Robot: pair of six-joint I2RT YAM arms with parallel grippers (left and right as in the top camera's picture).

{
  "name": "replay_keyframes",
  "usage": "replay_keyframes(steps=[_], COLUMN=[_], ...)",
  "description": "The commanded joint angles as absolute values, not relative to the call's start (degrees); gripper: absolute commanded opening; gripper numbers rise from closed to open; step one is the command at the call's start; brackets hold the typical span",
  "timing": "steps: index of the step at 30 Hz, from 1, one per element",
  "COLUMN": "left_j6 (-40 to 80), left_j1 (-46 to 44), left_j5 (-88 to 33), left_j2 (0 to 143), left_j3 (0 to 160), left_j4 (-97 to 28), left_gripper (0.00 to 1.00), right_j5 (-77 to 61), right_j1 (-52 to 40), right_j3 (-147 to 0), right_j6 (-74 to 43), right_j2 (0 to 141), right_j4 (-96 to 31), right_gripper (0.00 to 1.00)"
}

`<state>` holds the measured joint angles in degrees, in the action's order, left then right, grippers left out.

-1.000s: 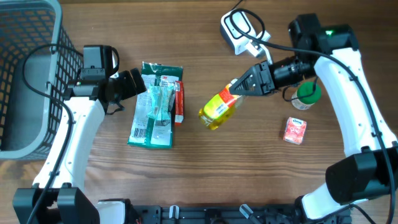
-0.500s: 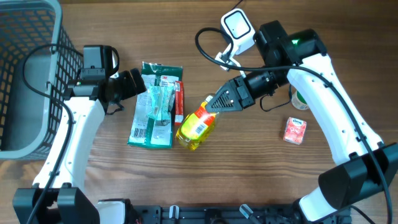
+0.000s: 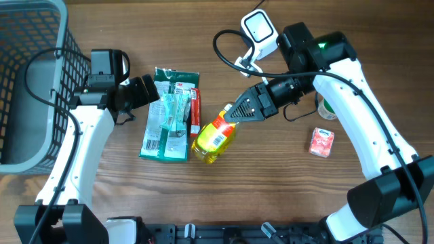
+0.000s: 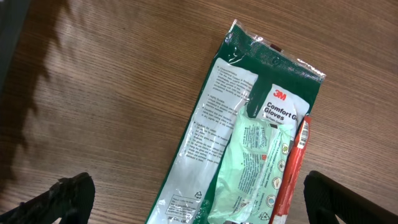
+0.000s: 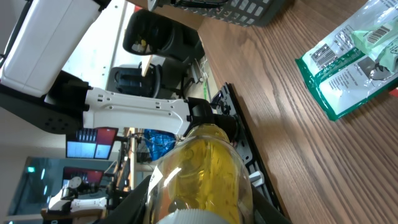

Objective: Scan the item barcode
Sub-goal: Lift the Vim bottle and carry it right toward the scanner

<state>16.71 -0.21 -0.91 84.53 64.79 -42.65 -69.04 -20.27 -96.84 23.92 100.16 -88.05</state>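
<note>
**Right gripper.** The right gripper (image 3: 237,113) is pinched on the neck end of the yellow bottle (image 3: 213,136). The jaws are closed part-way on it. The bottle lies tilted over the middle of the bench (image 3: 271,190), with its base pointing toward the left arm's side. The overhead view does not show whether the base rests on the bench or hangs above it. In the right wrist view the bottle (image 5: 199,168) fills the lower frame, and no barcode can be made out on it.

**Left gripper.** The left gripper (image 3: 150,90) is spread wide and holds nothing. It hovers at the left side of the glove pack (image 3: 167,118), which lies flat beside a red pen-like item (image 3: 195,111).

**Surroundings.** The white scanner (image 3: 259,28) sits near the far edge of the bench, well apart from the bottle. A green-lidded can (image 3: 331,107) and a pink packet (image 3: 321,142) lie toward the right edge. A grey basket (image 3: 68,61) occupies the far left corner.

**Progress.** The item is grasped. The barcode is not at the scanner, so the scan appears outstanding. What is left is to carry the bottle to the scanner and turn its label toward the scan window.
</note>
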Motion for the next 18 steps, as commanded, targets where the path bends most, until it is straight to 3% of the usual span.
replay_keyframes(steps=[1, 18], left_j6=[17.4, 17.4], left_j1=[0.0, 0.0], left_j5=[-0.4, -0.4], left_j2=[84.4, 84.4], left_j3=[65.4, 65.4], left_j4=[-42.6, -42.6], left_gripper=[1.0, 1.0], right_j5=[-73.4, -73.4], right_j1=[-20.3, -23.7], right_j3=[-97.0, -97.0], right_j6=[24.1, 22.7], right_j2=[98.7, 98.7], right_j4=[-87.9, -85.9], right_gripper=[0.29, 0.28])
